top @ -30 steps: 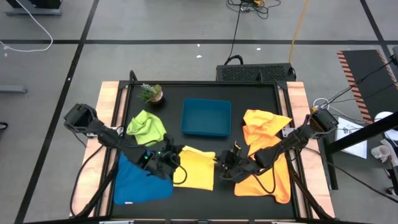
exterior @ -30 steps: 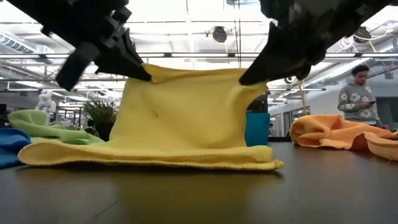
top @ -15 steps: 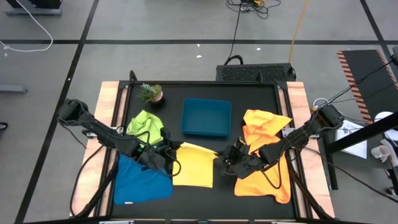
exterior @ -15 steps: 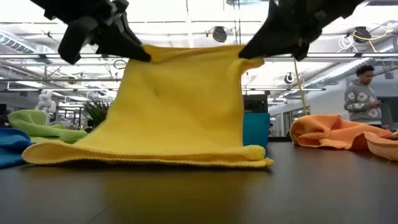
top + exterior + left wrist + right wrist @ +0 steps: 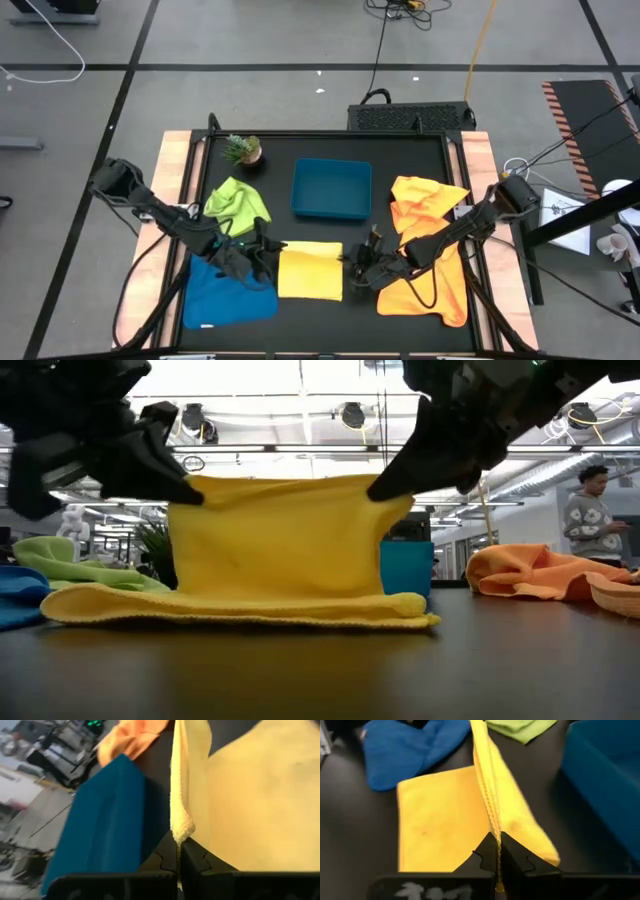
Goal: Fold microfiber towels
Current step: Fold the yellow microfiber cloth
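The yellow towel (image 5: 310,272) lies at the table's middle near the front. Its lower layer rests flat on the table (image 5: 240,610), and its upper part (image 5: 280,540) stands lifted as a sheet. My left gripper (image 5: 265,250) is shut on that sheet's top left corner. My right gripper (image 5: 352,265) is shut on its top right corner. Between them the top edge (image 5: 285,480) runs nearly straight. My left gripper pinches the yellow towel's raised left corner (image 5: 181,827) between its two fingers, coming slanting down from the table's left. The edge runs away from the fingers, and the sheet hangs below onto the layer on the table. My right gripper pinches the raised right corner (image 5: 492,827) between its two fingers, slanting down from the table's right. At least two layers show at the edge. The cloth falls from the fingers to the flat layer on the table.
A teal tray (image 5: 332,188) stands behind the yellow towel, with a potted plant (image 5: 243,150) at the far left. A green towel (image 5: 236,203) and a blue towel (image 5: 225,290) lie on the left, orange towels (image 5: 420,200) on the right. A person (image 5: 590,510) stands in the room beyond.
Both grippers first raised the held edge, then brought it down and toward the table's near edge. My left gripper also went toward the table's left, so the top edge is drawn straighter. The towel's lower layer has stayed on the table.
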Controlling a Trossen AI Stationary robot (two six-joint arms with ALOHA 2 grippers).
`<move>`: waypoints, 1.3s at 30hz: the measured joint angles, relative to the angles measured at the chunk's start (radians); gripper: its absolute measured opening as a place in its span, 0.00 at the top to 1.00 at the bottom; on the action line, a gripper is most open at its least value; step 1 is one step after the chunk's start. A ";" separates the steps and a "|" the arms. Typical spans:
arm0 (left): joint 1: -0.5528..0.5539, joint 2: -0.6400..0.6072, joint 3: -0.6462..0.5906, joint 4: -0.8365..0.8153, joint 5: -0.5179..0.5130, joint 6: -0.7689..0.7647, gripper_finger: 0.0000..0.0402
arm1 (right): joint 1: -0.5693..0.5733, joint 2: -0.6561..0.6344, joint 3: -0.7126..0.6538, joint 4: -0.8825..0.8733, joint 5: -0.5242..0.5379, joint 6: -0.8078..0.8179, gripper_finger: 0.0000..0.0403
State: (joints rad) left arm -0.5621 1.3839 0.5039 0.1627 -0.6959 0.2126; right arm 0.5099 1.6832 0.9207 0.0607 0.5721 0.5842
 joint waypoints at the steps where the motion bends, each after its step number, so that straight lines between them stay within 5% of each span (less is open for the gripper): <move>1: -0.007 0.003 -0.006 0.006 0.014 -0.005 1.00 | 0.001 0.006 0.000 0.014 -0.014 -0.002 1.00; 12: -0.118 0.014 -0.021 0.074 0.142 -0.098 1.00 | 0.027 0.084 0.000 0.145 -0.106 0.006 1.00; 25: -0.170 0.296 0.009 0.311 0.207 -0.144 0.99 | 0.034 0.132 -0.003 0.174 -0.184 0.036 1.00; 39: -0.173 0.305 0.023 0.307 0.250 -0.140 0.98 | 0.056 0.132 -0.003 0.219 -0.261 0.025 0.98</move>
State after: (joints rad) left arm -0.7349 1.6886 0.5266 0.4702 -0.4460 0.0729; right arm 0.5654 1.8149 0.9180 0.2796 0.3113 0.6091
